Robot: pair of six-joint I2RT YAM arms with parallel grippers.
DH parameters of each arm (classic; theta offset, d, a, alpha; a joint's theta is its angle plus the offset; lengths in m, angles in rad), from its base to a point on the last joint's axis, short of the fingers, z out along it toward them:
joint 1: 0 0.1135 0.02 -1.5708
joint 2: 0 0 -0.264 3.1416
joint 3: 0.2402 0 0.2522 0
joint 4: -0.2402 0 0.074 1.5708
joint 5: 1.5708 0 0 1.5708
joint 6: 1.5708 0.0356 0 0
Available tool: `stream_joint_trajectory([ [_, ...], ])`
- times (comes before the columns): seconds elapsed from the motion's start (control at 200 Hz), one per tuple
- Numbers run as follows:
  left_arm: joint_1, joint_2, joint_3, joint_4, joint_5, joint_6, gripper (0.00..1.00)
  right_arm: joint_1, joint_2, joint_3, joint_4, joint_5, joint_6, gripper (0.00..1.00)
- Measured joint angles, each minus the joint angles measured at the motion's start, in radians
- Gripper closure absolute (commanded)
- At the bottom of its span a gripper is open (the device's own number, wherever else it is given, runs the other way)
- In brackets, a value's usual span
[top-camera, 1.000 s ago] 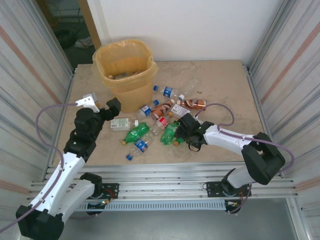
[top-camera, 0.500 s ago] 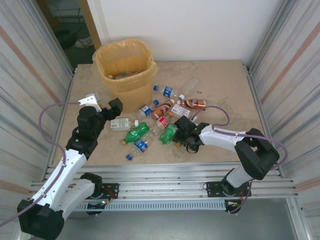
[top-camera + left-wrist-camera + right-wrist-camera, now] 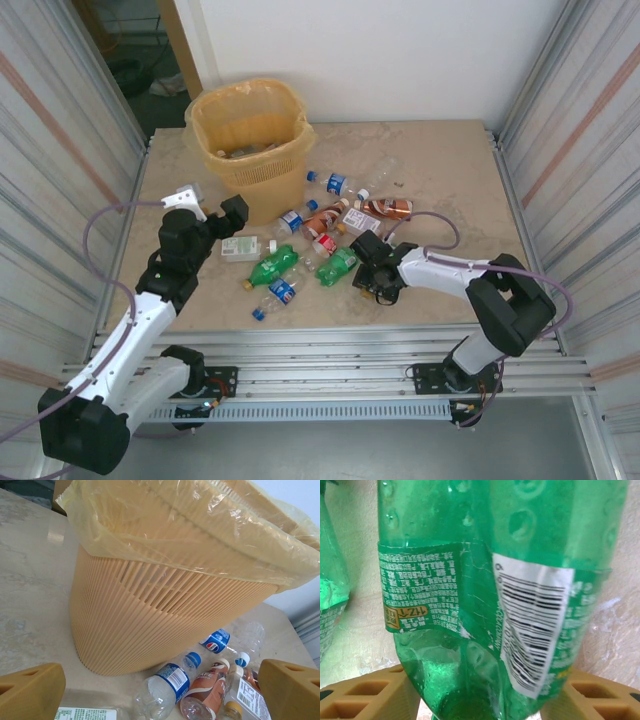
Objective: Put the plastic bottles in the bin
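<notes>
Right wrist: green bottle (image 3: 485, 605) clamped inside right tool (image 3: 482, 700).

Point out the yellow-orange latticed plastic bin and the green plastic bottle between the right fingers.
yellow-orange latticed plastic bin (image 3: 262, 185): top external view, on its latticed front wall.
green plastic bottle (image 3: 425, 580): right wrist view, on the printed label around its body.

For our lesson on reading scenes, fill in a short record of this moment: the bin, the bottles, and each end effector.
bin: upright, bag-lined, at the table's back left
bottles: lying scattered on the table, beside the bin
left end effector: open, empty, facing the bin
right end effector: shut on a green bottle among the others
</notes>
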Motion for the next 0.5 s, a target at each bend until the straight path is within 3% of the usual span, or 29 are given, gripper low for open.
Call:
stream_joint_trajectory([
  [0.501,0.000,0.000,0.000,0.000,0.005,-0.008,0.01,0.023,0.043,0.049,-0.092,0.051,-0.021,0.82],
])
